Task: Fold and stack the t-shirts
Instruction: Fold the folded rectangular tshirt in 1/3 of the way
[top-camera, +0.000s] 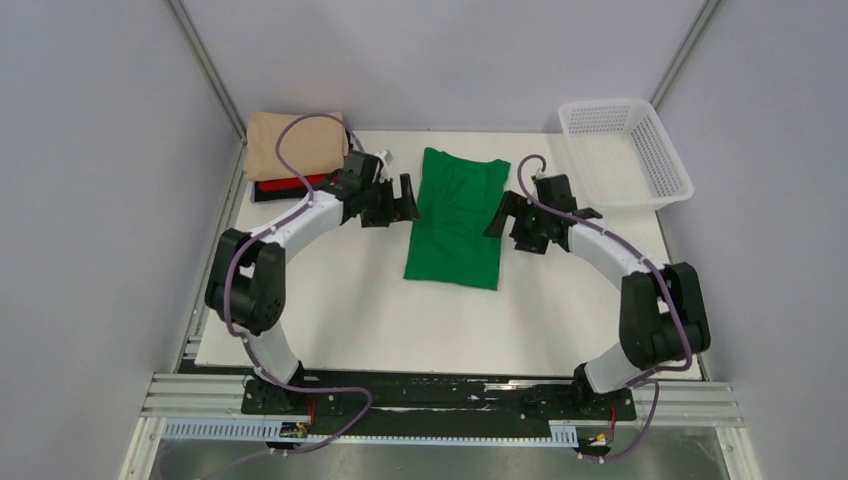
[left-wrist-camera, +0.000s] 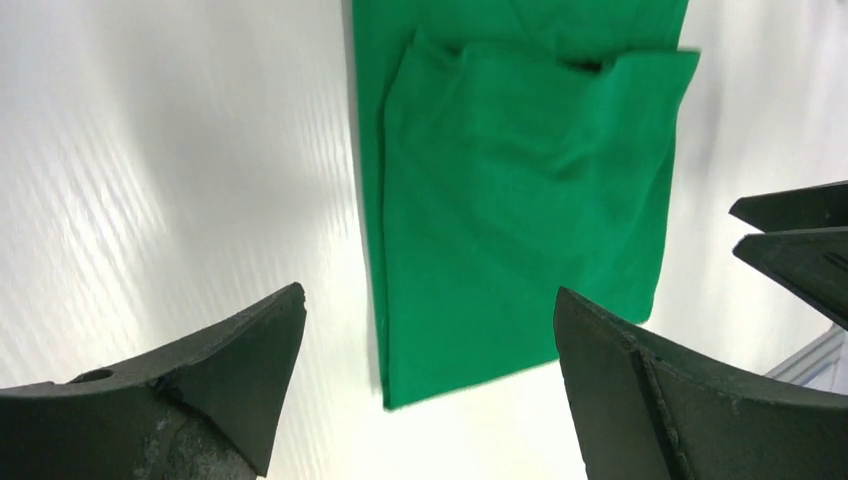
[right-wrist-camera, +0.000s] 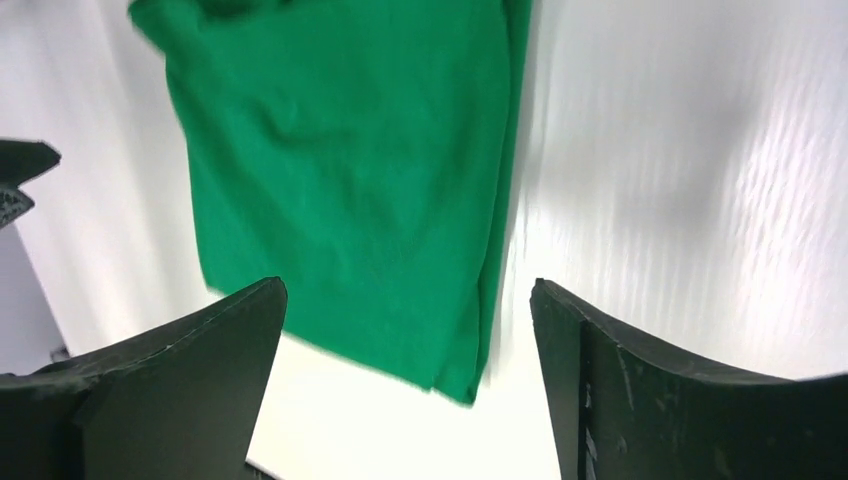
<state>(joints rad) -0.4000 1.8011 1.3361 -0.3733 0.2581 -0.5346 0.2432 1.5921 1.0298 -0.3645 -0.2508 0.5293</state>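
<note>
While left fingers (left-wrist-camera: 220, 370) gape (right fingers (right-wrist-camera: 200, 370) too), green t-shirt (top-camera: 456, 215) lies between.

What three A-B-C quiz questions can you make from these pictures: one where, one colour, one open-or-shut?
1. Where is the white basket?
A. far right corner of the table
B. near left corner
C. under the table

2. What colour is the shirt lying between the left hand and right hand?
A. yellow
B. green
C. blue

3. How are the hands?
A. shut on cloth
B. one open, one shut
C. both open, empty

Answers:
1 A: it sits at the far right.
2 B: the flat cloth is bright green.
3 C: both wrist views show wide gaps, nothing gripped.
</note>
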